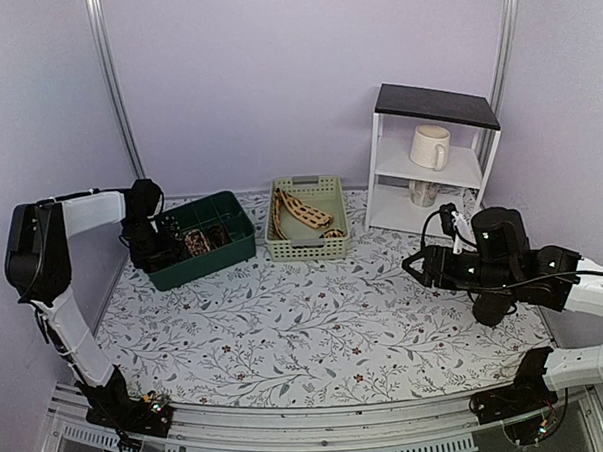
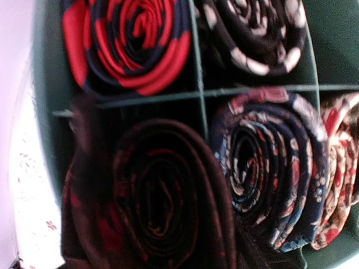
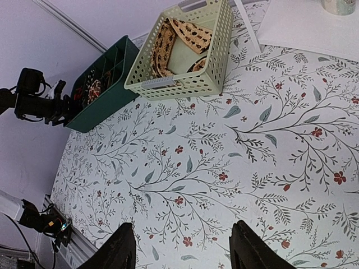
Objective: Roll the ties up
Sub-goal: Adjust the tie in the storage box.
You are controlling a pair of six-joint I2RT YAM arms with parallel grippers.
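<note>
Two-arm workstation seen from above and from both wrists. A green divided bin [image 1: 205, 263] stands at the far left of the floral counter [image 1: 316, 325]. The left wrist view shows five rolled ties standing on edge in it: a red-and-navy striped coil [image 2: 134, 39] and a black coil with white spots [image 2: 258, 33] in the two upper cells, a dark maroon coil [image 2: 162, 202] and a navy paisley coil [image 2: 269, 168] in the two lower cells, and a red-and-white coil [image 2: 339, 168] at the right edge just beside the navy one. One beige basket [image 1: 307, 248] sits just right of the bin and holds one unrolled beige tie [image 1: 299, 211] with dark brown markings, lying in loose folds. One white shelf unit [image 1: 436, 105] with a black top carries two mugs, an upper cream mug [image 1: 430, 145] and a lower mug [image 1: 423, 193] whose print is too small to read. The left fingers [image 1: 161, 254] hang over the bin's left end; their spread cannot be told. The right fingers [image 3: 124, 249] are part open over bare counter and grasp nothing.
</note>
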